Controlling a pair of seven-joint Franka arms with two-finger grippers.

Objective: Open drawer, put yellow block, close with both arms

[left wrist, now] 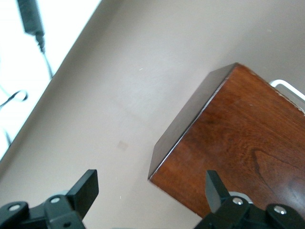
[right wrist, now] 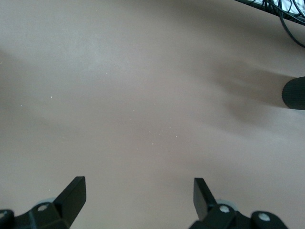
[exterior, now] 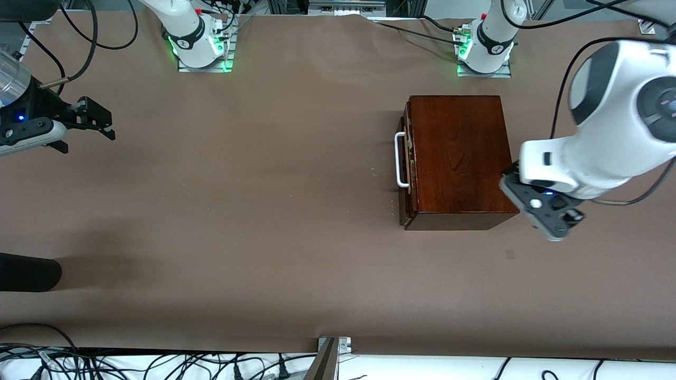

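Observation:
The dark reddish-brown wooden box (exterior: 458,158) stands near the left arm's base. Its drawer (exterior: 407,163) is pushed in, and the white bar handle (exterior: 401,160) faces the right arm's end of the table. The box also shows in the left wrist view (left wrist: 243,143), with a bit of the handle (left wrist: 288,88). My left gripper (exterior: 560,216) (left wrist: 150,191) is open and empty, up over the box's corner nearest the front camera at the left arm's end. My right gripper (exterior: 97,120) (right wrist: 138,195) is open and empty over bare table at the right arm's end. The yellow block is out of view.
A black rounded object (exterior: 29,272) pokes in over the table at the right arm's end, nearer the front camera; it also shows in the right wrist view (right wrist: 294,93). Brown paper (exterior: 264,184) covers the table. Cables (exterior: 158,364) lie along the edge nearest the front camera.

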